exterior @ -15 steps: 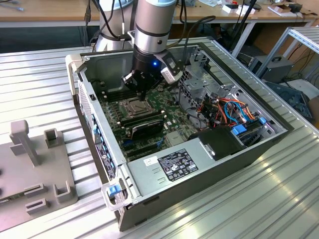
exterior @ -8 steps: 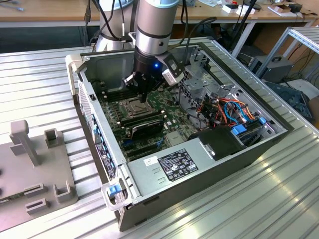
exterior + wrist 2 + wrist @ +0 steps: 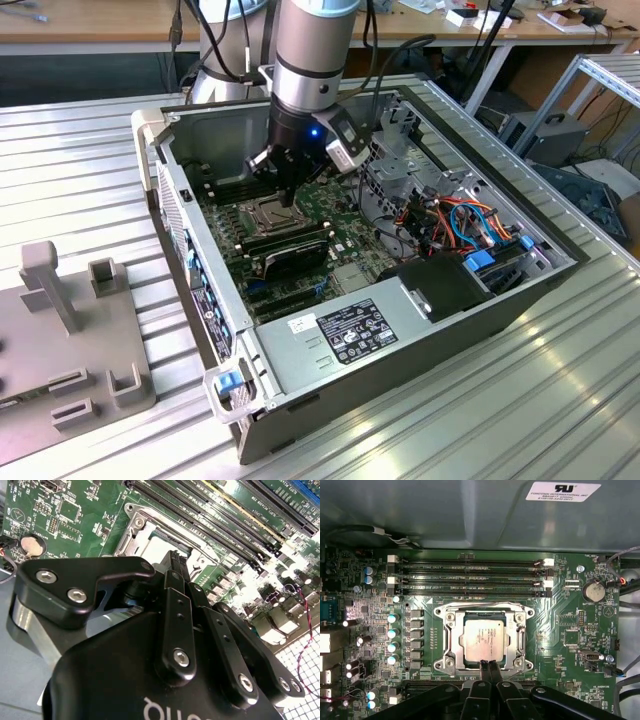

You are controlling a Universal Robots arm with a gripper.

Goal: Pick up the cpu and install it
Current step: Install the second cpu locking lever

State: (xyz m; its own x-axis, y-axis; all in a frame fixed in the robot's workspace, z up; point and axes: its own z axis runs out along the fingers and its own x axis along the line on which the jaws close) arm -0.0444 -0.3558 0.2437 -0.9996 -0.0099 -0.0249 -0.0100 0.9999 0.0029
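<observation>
Start at the exterior view's left: you have a grey fixture block [image 3: 70, 345] lying on the ribbed table [image 3: 560, 400], well apart from the jaws. Move right and you reach the open computer case [image 3: 400, 330], with your gripper [image 3: 287, 196] reaching down inside it over the motherboard [image 3: 345, 250]. The black expansion card [image 3: 290, 255] lies just below the jaws in that view, nearer the camera.

In the first wrist view, the cpu [image 3: 484, 640] sits flat in the socket frame [image 3: 484, 639], its silver-grey top facing up. Your gripper [image 3: 489, 664] has its two fingers pressed together with no gap you can see, and nothing held between them. Their tips lie at the cpu's near edge, just over it; you cannot tell whether they touch it. Beyond the cpu from the jaws run the long memory slots [image 3: 470, 577]. To the right of the jaws, well apart, is a round coin battery [image 3: 593, 591].

In the second wrist view, your closed fingers [image 3: 176, 575] point at the same socket frame [image 3: 150, 535].
</observation>
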